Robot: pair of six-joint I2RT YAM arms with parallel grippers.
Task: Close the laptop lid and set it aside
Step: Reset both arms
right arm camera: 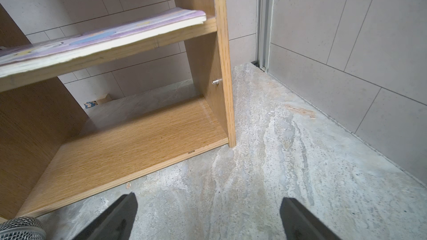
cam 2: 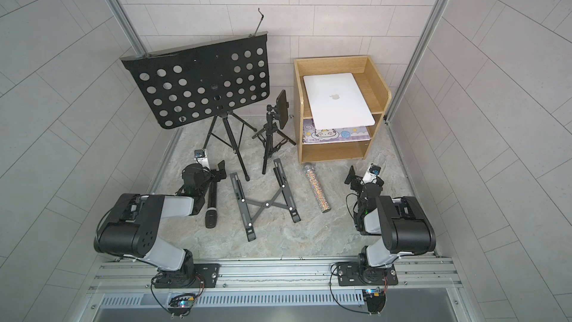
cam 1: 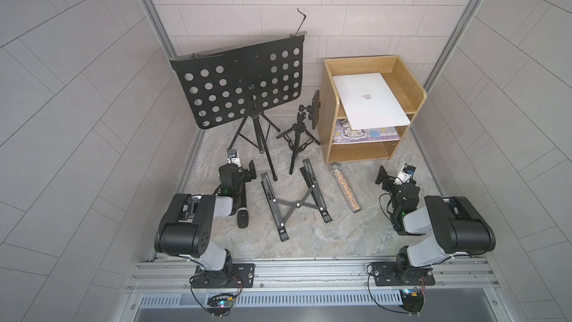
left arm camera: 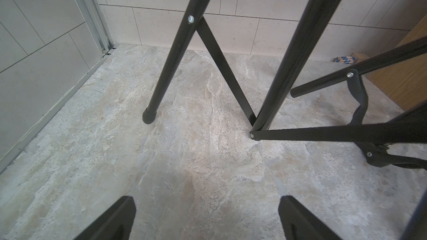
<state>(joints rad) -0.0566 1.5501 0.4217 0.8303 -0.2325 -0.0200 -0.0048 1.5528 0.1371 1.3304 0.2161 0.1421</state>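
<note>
The laptop (cam 1: 370, 100) lies flat on the top tier of the wooden shelf unit (cam 1: 328, 137), its lid (cam 2: 337, 100) down and the grey apple mark facing up. Its front edge juts out past the shelf's lip, above a pastel cartoon-covered book (cam 1: 365, 134) on the tier below. From my remote station I judge the job all but done. The lid looks shut, the machine looks set aside, and I see nothing left to do except perhaps nudge that overhang inward.

Both pairs of fingers stand spread wide and empty. The left fingers (left arm camera: 120, 218) hover over bare desk (cam 1: 340, 236) well away from the shelf unit, among black tripod legs. The right fingers (right arm camera: 115, 215) hover just in front of the unit's lowest opening.

The laptop's shell is smooth, matte silver-white, a thin slab with rounded corners. The shelf is oak-grain board with square edges, and the desk has a mottled stone pattern. In front of the shelf unit lie a glitter-speckled microphone (cam 1: 346, 188) and a black folding X-frame stand (cam 1: 294, 202).
</note>
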